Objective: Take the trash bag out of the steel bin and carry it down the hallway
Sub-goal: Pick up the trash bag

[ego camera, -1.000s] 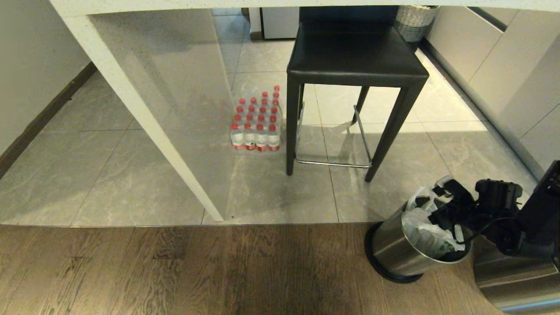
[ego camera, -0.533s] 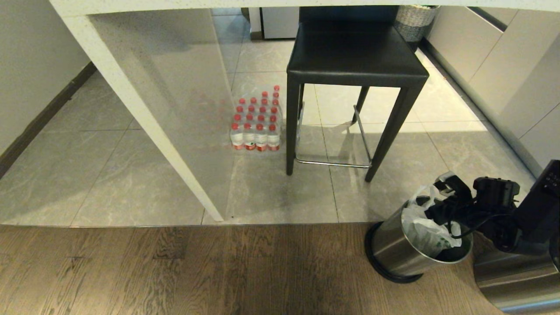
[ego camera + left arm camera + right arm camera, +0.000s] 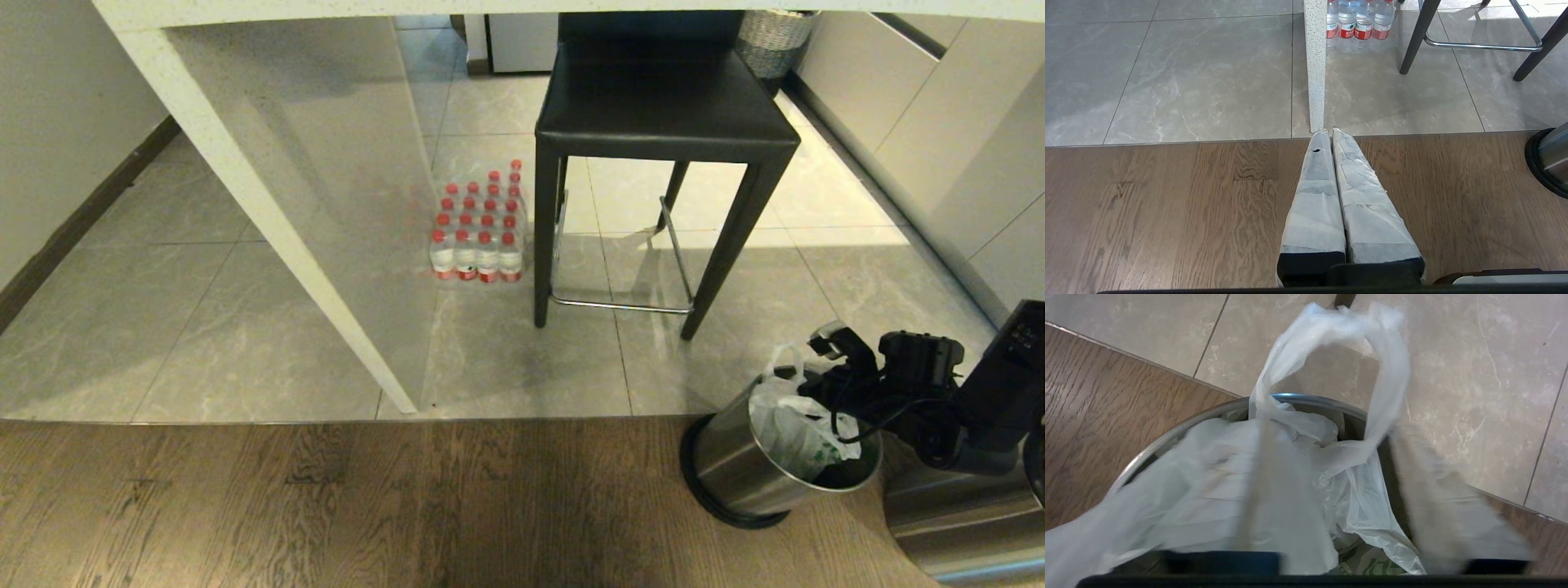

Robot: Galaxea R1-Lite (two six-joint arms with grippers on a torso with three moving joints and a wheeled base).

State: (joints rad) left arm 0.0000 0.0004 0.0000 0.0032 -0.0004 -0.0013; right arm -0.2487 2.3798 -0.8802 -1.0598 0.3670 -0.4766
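The steel bin [image 3: 727,465] stands upright on the wood floor at the lower right, with the trash bag [image 3: 784,425] inside it. The bag is thin white plastic with green print low down [image 3: 1372,563]. One loop handle [image 3: 1392,367] stands up above the rim [image 3: 1180,430]. My right gripper [image 3: 816,363] reaches over the bin's mouth from the right. It is open, its taped fingers [image 3: 1425,490] on either side of the bunched plastic [image 3: 1355,498] at the loop's foot. My left gripper [image 3: 1332,131] hangs shut and empty over the wood floor. The hallway is out of view.
A black stool [image 3: 661,98] stands on the tiles behind the bin, with a pack of water bottles [image 3: 482,237] to its left. A white counter leg [image 3: 269,212] slants down left of that. A larger steel cylinder [image 3: 955,523] stands at the bin's right, a woven basket [image 3: 771,37] far back.
My right gripper has shifted a little toward the bin's far rim and its fingers have come closer together around the plastic. The bag's loop now stands clear above the rim.
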